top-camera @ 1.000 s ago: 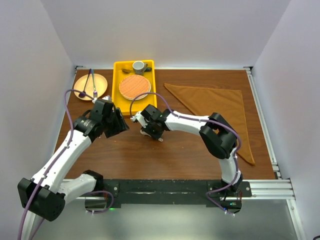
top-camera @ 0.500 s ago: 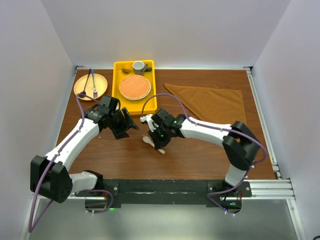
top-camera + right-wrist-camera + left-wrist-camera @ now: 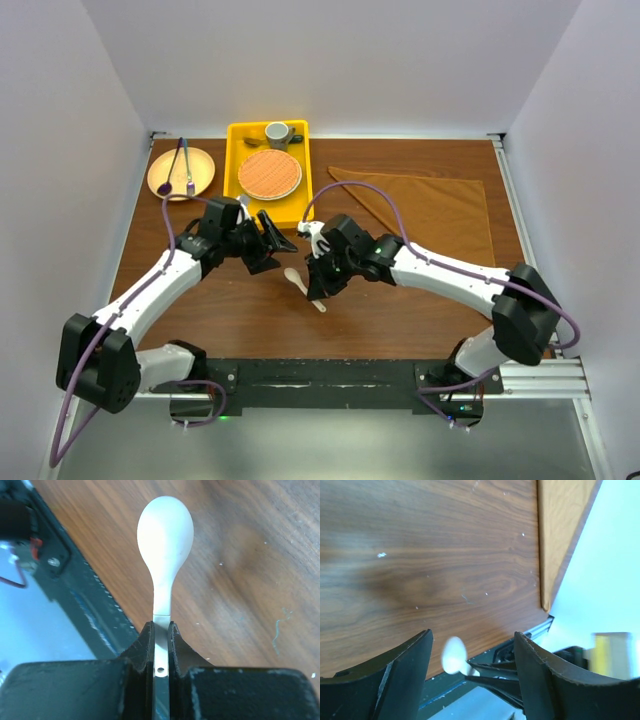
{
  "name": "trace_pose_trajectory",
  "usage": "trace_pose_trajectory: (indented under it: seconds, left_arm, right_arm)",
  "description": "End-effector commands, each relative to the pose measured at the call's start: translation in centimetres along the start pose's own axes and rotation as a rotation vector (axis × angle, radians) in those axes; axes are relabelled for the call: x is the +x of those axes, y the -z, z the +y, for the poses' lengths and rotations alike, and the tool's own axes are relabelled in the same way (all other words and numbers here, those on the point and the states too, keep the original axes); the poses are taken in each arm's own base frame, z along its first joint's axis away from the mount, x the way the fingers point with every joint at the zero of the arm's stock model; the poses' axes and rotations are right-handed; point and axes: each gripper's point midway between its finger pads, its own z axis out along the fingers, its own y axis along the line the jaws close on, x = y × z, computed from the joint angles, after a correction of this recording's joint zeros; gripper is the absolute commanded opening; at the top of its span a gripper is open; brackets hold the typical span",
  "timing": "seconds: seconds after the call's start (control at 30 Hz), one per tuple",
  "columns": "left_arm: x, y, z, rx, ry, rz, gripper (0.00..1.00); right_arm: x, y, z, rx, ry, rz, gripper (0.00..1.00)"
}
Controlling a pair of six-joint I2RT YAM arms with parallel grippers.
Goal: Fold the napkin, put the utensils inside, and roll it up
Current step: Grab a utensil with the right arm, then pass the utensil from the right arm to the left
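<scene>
**Spoon held over the near-centre of the table, top and wrist views.** The right gripper is closed on the thin handle of the small pale cream spoon. Only the handle's end lies between the jaws, and the round bowl projects forward above the brown wooden table. The left gripper stands just to the left with its jaws wide apart and nothing between them. In its wrist view the spoon's bowl appears in the gap between its two fingers.

The large rust-brown cloth napkin lies flat at the far right of the table. It appears already folded into a triangle and is well apart from both grippers. The yellow plastic tray at far centre-left holds a round orange woven mat and a grey cup. A round pale wooden plate sits to its left.

**Hazards, as judged from this configuration.**
- The grip is on a short, slim length of handle, so the spoon may pivot or slide out during a sideways carry toward the napkin.
- The two grippers are close together, so any move by either risks a finger striking the spoon's bowl and knocking it loose.
- If the spoon is lowered onto the cloth at a slant, it could drag and ruck the fold.
</scene>
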Motion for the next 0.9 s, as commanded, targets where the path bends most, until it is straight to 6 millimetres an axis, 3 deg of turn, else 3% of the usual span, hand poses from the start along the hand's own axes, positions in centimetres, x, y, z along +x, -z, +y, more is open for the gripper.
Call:
trace_pose_trajectory:
  seconds: [0.0, 0.13, 0.3, 0.53, 0.7, 0.87]
  left_arm:
    - [0.2, 0.5, -1.7, 0.087, 0.015, -0.017, 0.71]
    - [0.0, 0.7, -2.7, 0.122, 0.020, -0.029, 0.70]
    - [1.3, 0.5, -4.2, 0.180, 0.029, 0.017, 0.68]
    - [2.9, 0.8, -4.2, 0.206, 0.066, 0.051, 0.62]
    - [3.1, 1.2, -4.3, 0.219, 0.068, 0.054, 0.49]
    - [3.0, 1.0, -5.0, 0.268, 0.029, 0.052, 0.24]
  right_arm:
    - [-2.0, 1.7, 1.9, -0.062, -0.055, -0.100, 0.00]
    - [-2.3, 2.6, 2.2, -0.073, -0.068, -0.140, 0.00]
    - [-2.8, 3.1, 2.4, -0.074, -0.064, -0.165, 0.00]
    - [-3.6, 3.4, 2.2, -0.071, -0.071, -0.191, 0.00]
    - [-3.4, 3.5, 2.1, -0.071, -0.069, -0.195, 0.00]
    - [-2.8, 3.8, 2.3, -0.085, -0.041, -0.176, 0.00]
